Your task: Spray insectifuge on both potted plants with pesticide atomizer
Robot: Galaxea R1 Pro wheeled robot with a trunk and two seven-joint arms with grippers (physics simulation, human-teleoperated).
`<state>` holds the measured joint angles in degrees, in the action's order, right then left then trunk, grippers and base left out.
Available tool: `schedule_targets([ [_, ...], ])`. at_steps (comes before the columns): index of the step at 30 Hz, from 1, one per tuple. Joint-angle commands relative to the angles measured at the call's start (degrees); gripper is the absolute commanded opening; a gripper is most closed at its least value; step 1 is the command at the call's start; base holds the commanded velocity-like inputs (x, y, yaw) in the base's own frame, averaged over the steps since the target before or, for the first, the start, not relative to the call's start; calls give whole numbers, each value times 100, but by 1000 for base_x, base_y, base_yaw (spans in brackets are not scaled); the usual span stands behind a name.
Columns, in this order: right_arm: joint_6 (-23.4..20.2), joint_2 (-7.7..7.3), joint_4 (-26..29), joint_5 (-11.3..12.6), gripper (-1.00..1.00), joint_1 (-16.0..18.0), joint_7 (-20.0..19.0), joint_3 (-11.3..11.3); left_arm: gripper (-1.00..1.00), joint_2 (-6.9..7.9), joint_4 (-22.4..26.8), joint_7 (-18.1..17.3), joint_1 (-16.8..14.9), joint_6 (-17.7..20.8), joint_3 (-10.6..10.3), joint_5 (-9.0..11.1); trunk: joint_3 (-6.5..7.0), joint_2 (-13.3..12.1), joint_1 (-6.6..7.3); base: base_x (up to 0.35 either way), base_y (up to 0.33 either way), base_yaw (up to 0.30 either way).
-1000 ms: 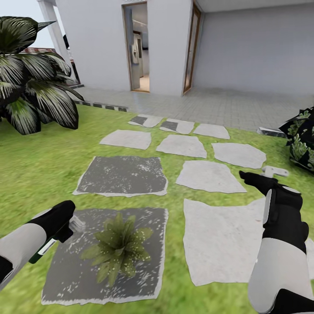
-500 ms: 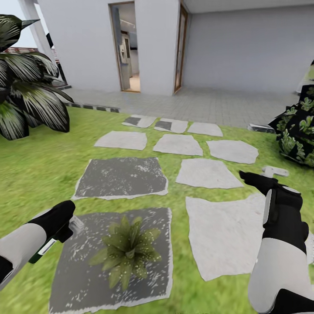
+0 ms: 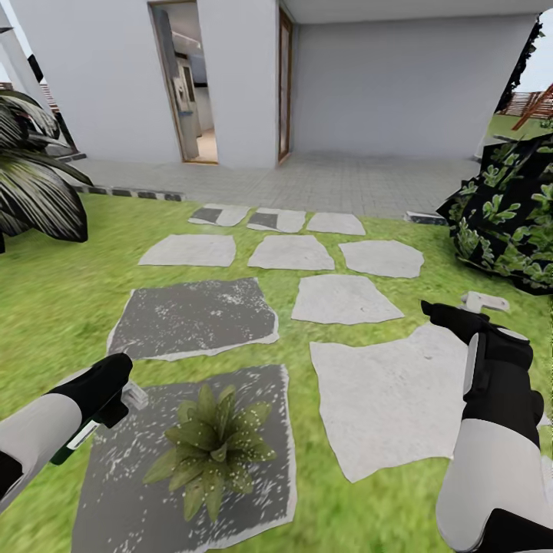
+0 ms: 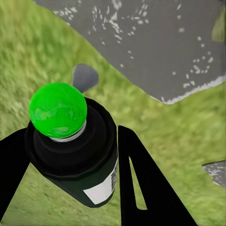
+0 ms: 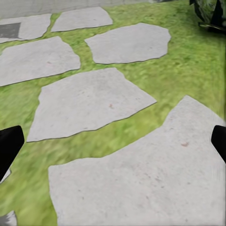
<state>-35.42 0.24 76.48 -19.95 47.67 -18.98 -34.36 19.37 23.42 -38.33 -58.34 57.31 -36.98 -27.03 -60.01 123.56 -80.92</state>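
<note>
Lower left of the head view, my left gripper clamps the dark green-black atomizer bottle; the speckled green rosette plant sits just right. My right gripper hangs wide, empty.

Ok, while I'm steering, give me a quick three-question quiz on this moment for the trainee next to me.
1. True or false: the right tool holds the pesticide atomizer.
2. The potted plant near the left tool stands on: A) bare grass; B) a dark grey slab; C) a pale stepping stone.
3. Fill in: in the left wrist view, the atomizer's cap is coloured ____.

Key: 1 false, the right tool is open and empty and the left tool grips the bottle; 2 B; 3 green.
</note>
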Motion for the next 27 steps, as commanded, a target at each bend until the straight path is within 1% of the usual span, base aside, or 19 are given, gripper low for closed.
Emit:
schedule_targets([
  [1,-17,2,7,-61,100,6,-53,-10,-100,5,13,-57,-2,9,-24,-57,-5,2,1,0,0,-53],
  [10,-17,2,7,-58,100,6,-53,-10,-100,-3,21,-53,-38,17,-29,-57,-5,2,1,0,0,-31],
  [24,-17,2,7,-61,100,6,-53,-10,-100,-3,22,-61,-18,12,-18,-57,-5,2,1,0,0,-254],
  [27,-17,2,7,-61,100,6,-53,-10,-100,-3,22,-61,-18,12,-20,-57,-5,2,1,0,0,-118],
])
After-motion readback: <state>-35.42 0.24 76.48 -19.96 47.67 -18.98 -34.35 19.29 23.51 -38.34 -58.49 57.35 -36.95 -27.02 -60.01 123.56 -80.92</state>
